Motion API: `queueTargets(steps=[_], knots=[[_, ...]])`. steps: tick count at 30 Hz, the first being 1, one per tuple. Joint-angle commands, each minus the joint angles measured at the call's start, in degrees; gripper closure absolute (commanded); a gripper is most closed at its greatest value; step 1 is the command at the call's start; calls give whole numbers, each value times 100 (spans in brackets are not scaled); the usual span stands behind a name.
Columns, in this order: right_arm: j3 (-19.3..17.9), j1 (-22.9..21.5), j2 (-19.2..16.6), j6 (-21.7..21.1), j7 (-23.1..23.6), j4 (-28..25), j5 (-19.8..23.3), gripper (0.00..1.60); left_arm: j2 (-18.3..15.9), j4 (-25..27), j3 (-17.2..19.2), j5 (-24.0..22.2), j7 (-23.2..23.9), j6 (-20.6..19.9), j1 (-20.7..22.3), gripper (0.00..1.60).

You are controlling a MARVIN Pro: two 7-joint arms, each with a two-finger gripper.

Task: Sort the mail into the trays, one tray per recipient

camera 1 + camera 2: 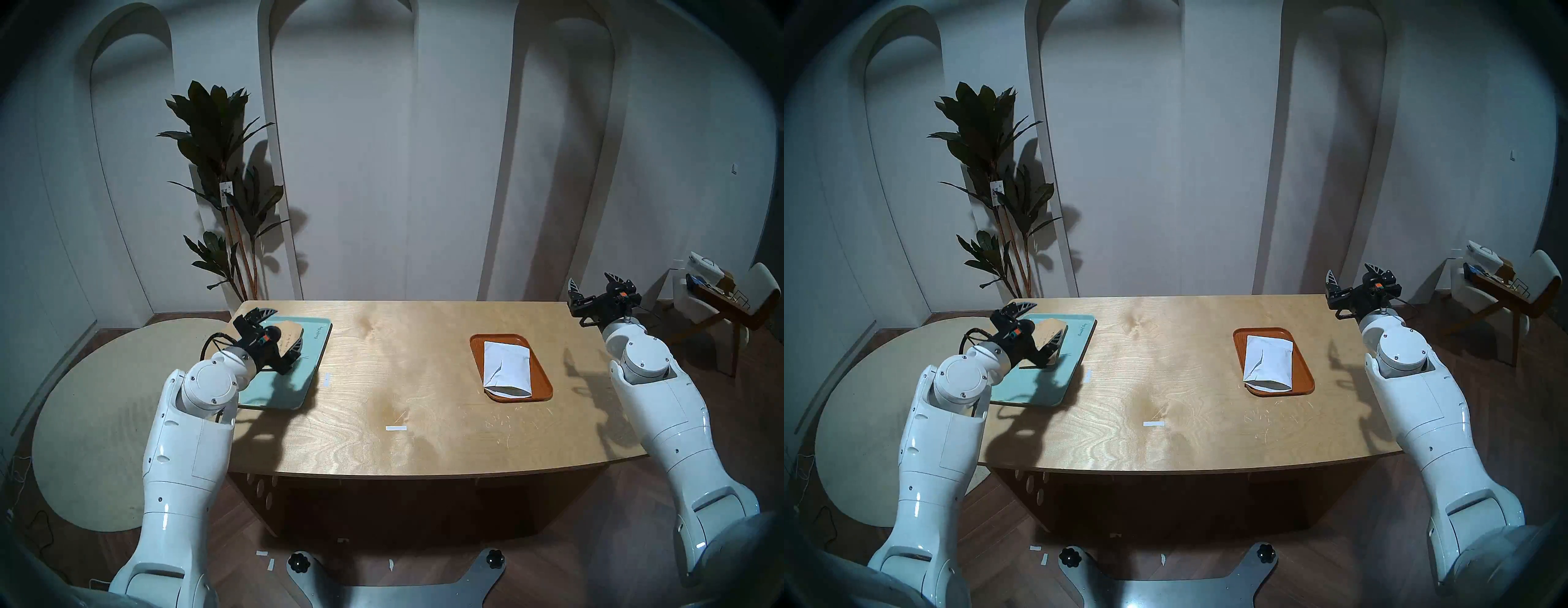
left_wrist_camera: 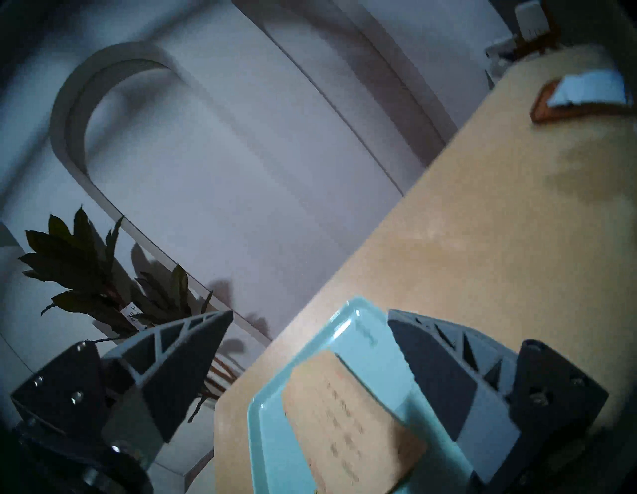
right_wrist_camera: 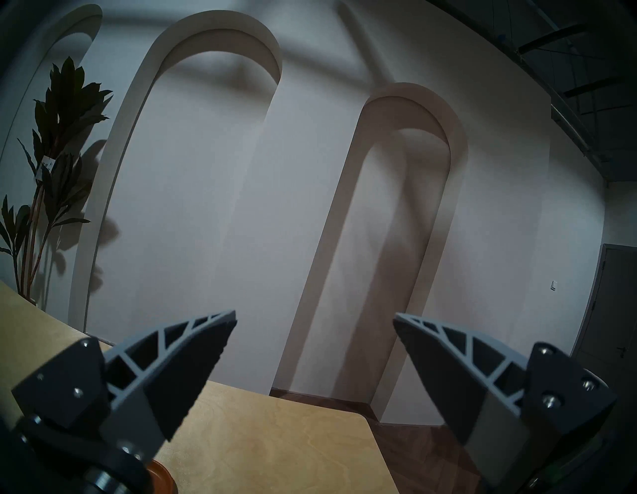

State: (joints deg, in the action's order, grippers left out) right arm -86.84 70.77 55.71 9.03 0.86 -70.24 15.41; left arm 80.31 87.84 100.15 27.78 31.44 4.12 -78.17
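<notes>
Wood surface (image 1: pixel 403 382), arched white wall behind. Left tool (image 1: pixel 278 335) was spread wide over the teal tray (image 1: pixel 292 382), the brown envelope (image 2: pixel 348 424) lying flat in it between the fingers. White envelope (image 1: pixel 507 365) lay in orange tray (image 1: pixel 545 382). Right tool (image 1: pixel 592 286) wide, empty, raised at the far right corner.

dim room | hard shadows on wall | fisheye dark rim | left wrist blurred

A staged, home-like room: arched wall panels (image 1: pixel 339 148), potted plant (image 1: pixel 220 170), wooden table (image 1: pixel 403 403), armchair (image 1: pixel 738 297).
</notes>
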Motion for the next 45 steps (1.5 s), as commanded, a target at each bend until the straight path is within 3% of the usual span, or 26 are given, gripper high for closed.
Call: queueTargets(steps=[1,10,17,37,45], knots=[[-13,-88,-11,32,2,-82,-3,0,663,670,-147,-784,77,-223,342,0],[-12,-96,-11,38,4,-87,-4,0,1201,1277,-754,-1598,90,-965,601,0],[-11,-100,-12,45,5,-98,-6,0,1676,1487,-1021,-1958,-400,-1872,783,0],[-14,-88,-16,67,-2,-128,-13,0,2037,1715,-1746,-1820,-2661,-4274,1068,0],[-16,-86,-15,70,-4,-132,-15,0,2102,1650,-1849,-1738,-3018,-4565,1126,0]])
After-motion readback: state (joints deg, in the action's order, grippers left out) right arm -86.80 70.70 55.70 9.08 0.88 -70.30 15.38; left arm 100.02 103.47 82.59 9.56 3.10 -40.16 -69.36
